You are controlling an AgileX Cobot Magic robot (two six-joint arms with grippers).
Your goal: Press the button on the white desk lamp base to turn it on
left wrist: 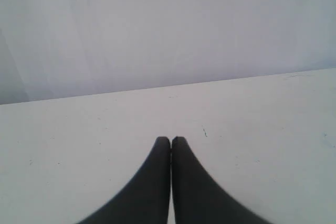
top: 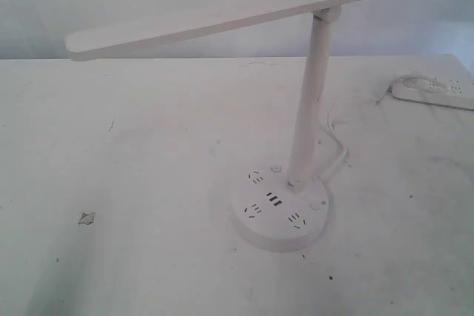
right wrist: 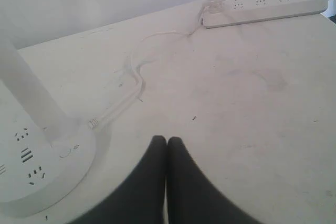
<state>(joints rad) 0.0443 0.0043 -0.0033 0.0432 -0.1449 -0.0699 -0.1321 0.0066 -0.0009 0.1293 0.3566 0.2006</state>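
Observation:
The white desk lamp (top: 315, 86) stands right of the table's middle, its flat bar head (top: 207, 24) reaching left. Its round lamp base (top: 280, 211) carries socket holes, USB slots and two small buttons, one at the back (top: 276, 169) and one at the right (top: 314, 204). Neither gripper shows in the exterior view. My right gripper (right wrist: 167, 141) is shut and empty, raised well short of the lamp base (right wrist: 47, 177) and to its right. My left gripper (left wrist: 170, 140) is shut and empty over bare table.
A white power strip (top: 433, 92) lies at the table's far right, also in the right wrist view as the power strip (right wrist: 265, 4). The lamp's white cord (right wrist: 126, 95) runs from the base toward it. A small scrap (top: 87, 218) lies at the left. A pale wall stands behind.

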